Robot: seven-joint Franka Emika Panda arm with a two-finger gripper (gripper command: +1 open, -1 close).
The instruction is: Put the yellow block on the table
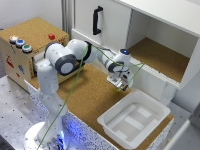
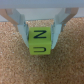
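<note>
The broad brown speckled cork bench (image 2: 15, 60) looks rough and matt; the small yellow lettered cube (image 2: 39, 42) appears smooth, faintly glossy.

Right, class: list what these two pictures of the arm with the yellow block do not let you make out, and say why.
- Yellow block: in the exterior view, too small and blurred at the tool.
- Gap between block and table: the wrist view looks straight down, so contact cannot be judged.
- Tool's upper body: cut off by the wrist view's edge.
- Button markings: too blurred in the exterior view.
</note>
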